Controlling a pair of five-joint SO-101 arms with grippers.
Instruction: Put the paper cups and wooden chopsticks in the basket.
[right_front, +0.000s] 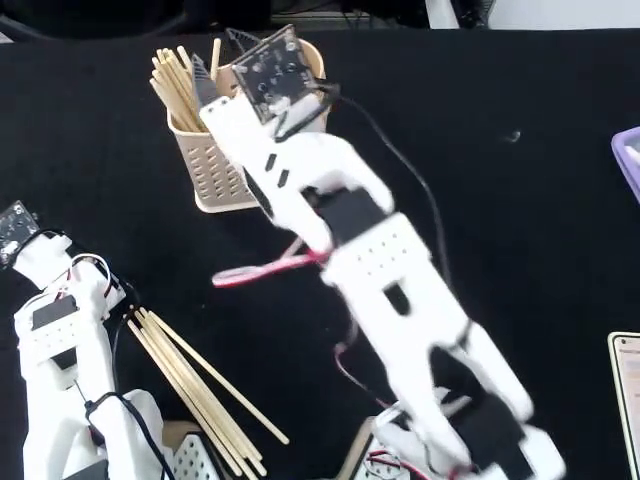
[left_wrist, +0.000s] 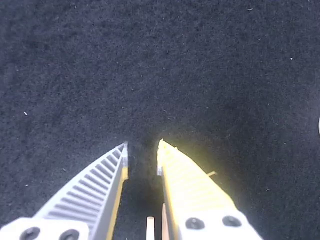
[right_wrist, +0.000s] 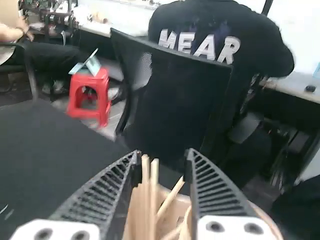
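A beige perforated plastic basket (right_front: 215, 170) stands on the black felt-like surface (right_front: 500, 200), with slim round wooden chopsticks (right_front: 172, 85) upright in it. The white right arm stretches long across the surface. Its ribbed right pincer (right_wrist: 161, 157) hangs released above the sticks, straddling them. A loose bundle of chopsticks (right_front: 195, 390) lies flat beside the folded left arm. Whether the left pincer (left_wrist: 142, 147), angled down at the cloth, grips anything cannot be told.

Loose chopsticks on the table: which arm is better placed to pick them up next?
Left. The loose chopsticks lie beside the left arm; the right gripper is away over the basket.
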